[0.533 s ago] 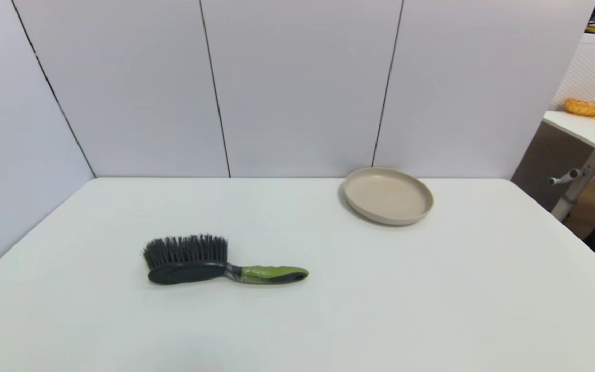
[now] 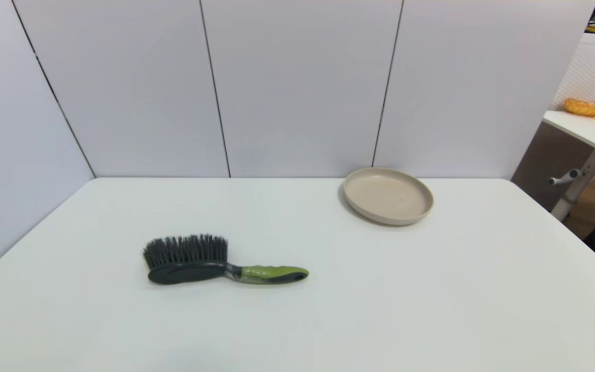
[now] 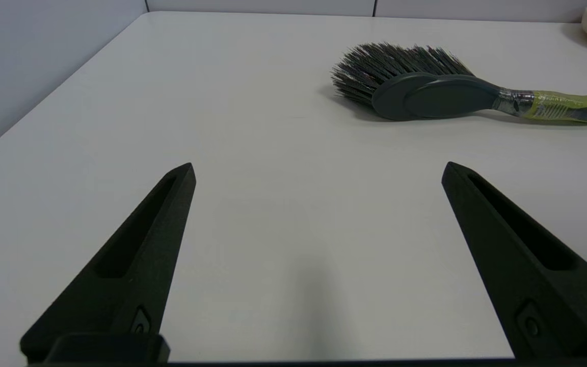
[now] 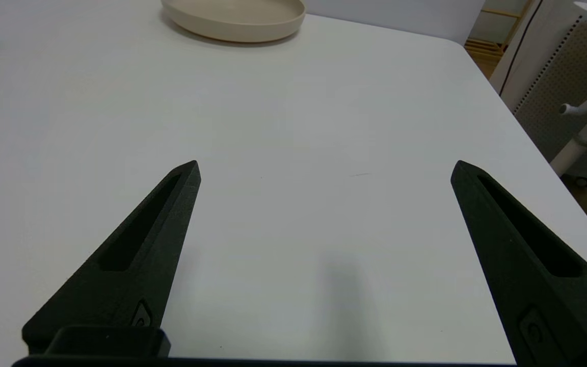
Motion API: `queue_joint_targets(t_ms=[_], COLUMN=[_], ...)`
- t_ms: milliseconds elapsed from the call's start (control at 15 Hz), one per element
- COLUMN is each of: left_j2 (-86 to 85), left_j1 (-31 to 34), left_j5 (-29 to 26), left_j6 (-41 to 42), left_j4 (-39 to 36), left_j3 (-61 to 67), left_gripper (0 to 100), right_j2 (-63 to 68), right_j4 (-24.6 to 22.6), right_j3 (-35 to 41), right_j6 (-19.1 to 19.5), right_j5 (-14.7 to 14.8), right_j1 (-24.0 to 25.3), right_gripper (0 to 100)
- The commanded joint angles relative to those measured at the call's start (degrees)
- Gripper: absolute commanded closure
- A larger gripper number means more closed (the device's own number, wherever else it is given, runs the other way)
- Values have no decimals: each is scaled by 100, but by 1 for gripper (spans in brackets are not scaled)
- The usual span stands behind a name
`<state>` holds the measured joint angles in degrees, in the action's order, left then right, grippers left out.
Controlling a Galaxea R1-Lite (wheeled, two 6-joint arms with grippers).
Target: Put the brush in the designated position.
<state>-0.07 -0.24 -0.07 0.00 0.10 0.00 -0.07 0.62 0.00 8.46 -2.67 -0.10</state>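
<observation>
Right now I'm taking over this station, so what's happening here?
Nothing is being handled yet. The brush lies on the white table, handle pointing to the robot's right, with an empty beige plate farther back. The left hand and right hand are both open and empty, low over bare tabletop near the robot, neither touching the brush.

A plain white rectangular table fills the lower frame. Left of centre on it lies a hand brush with dark bristles and an olive-green handle; a shallow round beige plate sits upper right of centre, well apart.
</observation>
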Motion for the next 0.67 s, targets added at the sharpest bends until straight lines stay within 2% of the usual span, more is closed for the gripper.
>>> queue_joint_targets(t_ms=[67, 667], left_j2=[7, 104], left_j1=[-2, -2], left_j5=[-1, -1], left_j6=[0, 35], left_j4=[-1, 17], left_j3=[0, -9], left_gripper=[0, 0], right_j2=[7, 7], right_j4=[-1, -1], right_j3=[9, 9], right_j6=[7, 7], right_j5=[-5, -5], right_j1=[1, 1], right_gripper=[0, 0])
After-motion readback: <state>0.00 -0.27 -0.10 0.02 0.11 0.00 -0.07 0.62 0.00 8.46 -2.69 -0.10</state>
